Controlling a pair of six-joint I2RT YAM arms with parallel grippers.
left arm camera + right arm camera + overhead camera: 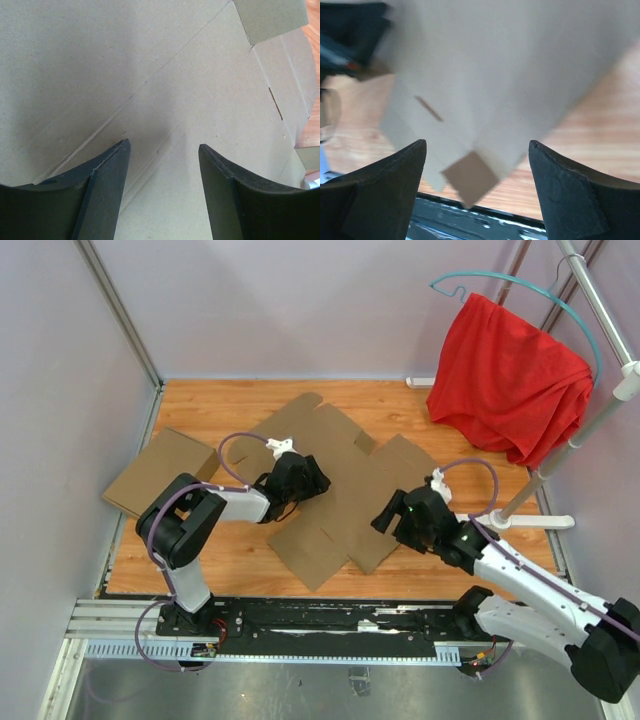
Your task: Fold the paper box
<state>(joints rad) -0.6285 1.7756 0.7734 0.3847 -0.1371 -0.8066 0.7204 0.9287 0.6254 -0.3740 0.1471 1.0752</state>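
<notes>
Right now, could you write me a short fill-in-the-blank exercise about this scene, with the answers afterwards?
1. The hanging cloth is ____ in colour.
2. The left gripper and the right gripper both stand ____.
3. The smaller tan box lies on the ____ side of the paper box.
Answers: red; open; left.

The paper box (345, 475) lay flat across the middle of the table (230, 405). The left gripper (318, 482) sat over its left part, and the right gripper (383, 521) was at its near right edge. A second cardboard box (160, 472) lay well to the left. A cloth (510, 375) hung on a rack (560, 451) at the far right.
</notes>
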